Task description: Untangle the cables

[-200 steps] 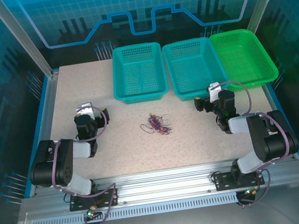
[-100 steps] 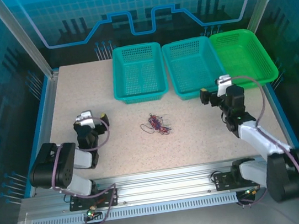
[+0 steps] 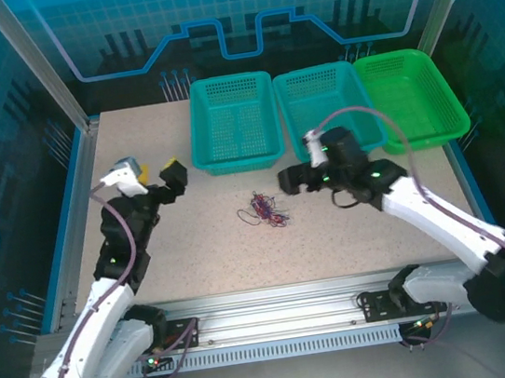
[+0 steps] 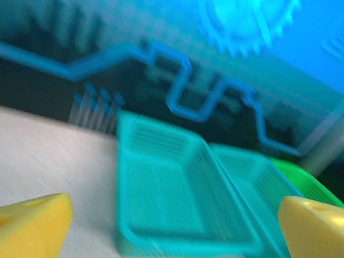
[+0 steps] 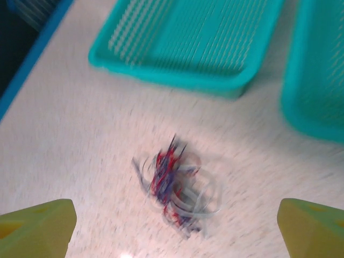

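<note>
Your right pincer [image 3: 292,180], spread wide, is closing in on the cables [image 3: 265,210].
It is swinging in from 3 o'clock; they are lying untouched on the counter [image 3: 197,263] at its 8 o'clock. Your left pincer [image 3: 152,177], also released, is lifting at 9 o'clock.

The left arm [image 3: 100,309] and the right arm [image 3: 434,210] have white tube parts and black round joints. A thin purple-grey cable [image 3: 380,116] loops along each arm. The left tool [image 3: 158,176] and the right tool [image 3: 299,171] are black with yellow wedge fingertips [image 4: 32,223]. A small white camera box [image 3: 121,173] sits behind each tool.
</note>
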### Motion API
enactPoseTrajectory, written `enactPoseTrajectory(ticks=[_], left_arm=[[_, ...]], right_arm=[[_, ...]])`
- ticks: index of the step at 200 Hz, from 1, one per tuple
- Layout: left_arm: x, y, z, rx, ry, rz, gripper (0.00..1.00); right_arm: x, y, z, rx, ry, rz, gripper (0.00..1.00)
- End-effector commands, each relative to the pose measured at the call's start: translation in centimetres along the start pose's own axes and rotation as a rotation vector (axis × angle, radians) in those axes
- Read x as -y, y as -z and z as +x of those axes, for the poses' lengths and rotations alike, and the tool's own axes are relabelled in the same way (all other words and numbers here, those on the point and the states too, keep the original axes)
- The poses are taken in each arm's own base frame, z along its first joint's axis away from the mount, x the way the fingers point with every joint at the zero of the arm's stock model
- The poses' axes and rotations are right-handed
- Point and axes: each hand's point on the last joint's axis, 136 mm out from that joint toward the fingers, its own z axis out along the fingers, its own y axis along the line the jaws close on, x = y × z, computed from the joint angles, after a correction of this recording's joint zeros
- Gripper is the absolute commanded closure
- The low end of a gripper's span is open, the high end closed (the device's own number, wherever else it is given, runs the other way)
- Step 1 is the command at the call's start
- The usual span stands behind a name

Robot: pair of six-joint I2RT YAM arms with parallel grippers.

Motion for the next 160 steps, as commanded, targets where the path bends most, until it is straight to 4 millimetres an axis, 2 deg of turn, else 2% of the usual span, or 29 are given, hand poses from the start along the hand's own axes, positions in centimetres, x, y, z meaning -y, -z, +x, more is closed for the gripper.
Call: enactPoseTrajectory(ticks=[1,16,38,59,80,97,109,118,129,144,160], left_arm=[[1.6,0.9,10.7,-0.492,0.263,0.028,0.01],[2.6,1.1,13.1,-0.576,0.299,0.036,0.01],[1.9,1.3,15.4,-0.639,0.326,-0.030,0.02],[0.3,1.3,16.8,-0.686,0.351,-0.137,0.08],[-0.6,1.1,17.7,-0.736,0.381,-0.227,0.11],[0.1,0.5,18.5,-0.769,0.405,-0.194,0.12],[0.6,0.1,19.0,-0.779,0.414,-0.154,0.13],[0.8,-0.3,19.2,-0.780,0.391,-0.127,0.14],[0.9,-0.6,19.3,-0.787,0.329,-0.098,0.18],[1.9,-0.9,19.4,-0.809,0.212,0.002,0.34],[3.5,-0.8,18.8,-0.800,0.108,0.141,0.36]], right_arm=[[0.0,-3.4,3.7,-0.159,-0.018,0.116,0.04],[-0.6,-6.3,5.2,-0.226,0.034,0.154,0.05],[-1.0,-10.1,6.9,-0.284,0.139,0.239,0.09],[-0.4,-13.3,7.9,-0.327,0.182,0.289,0.24],[0.0,-15.2,8.6,-0.359,0.216,0.300,0.43],[-0.6,-15.5,8.9,-0.376,0.235,0.256,0.64],[-1.4,-15.1,9.0,-0.376,0.237,0.203,0.80],[-2.2,-14.6,9.1,-0.378,0.230,0.148,0.88],[-3.1,-13.7,9.1,-0.383,0.225,0.073,0.90],[-4.4,-12.1,9.0,-0.393,0.240,-0.026,0.91],[-5.2,-10.1,8.7,-0.391,0.275,-0.099,0.95]])
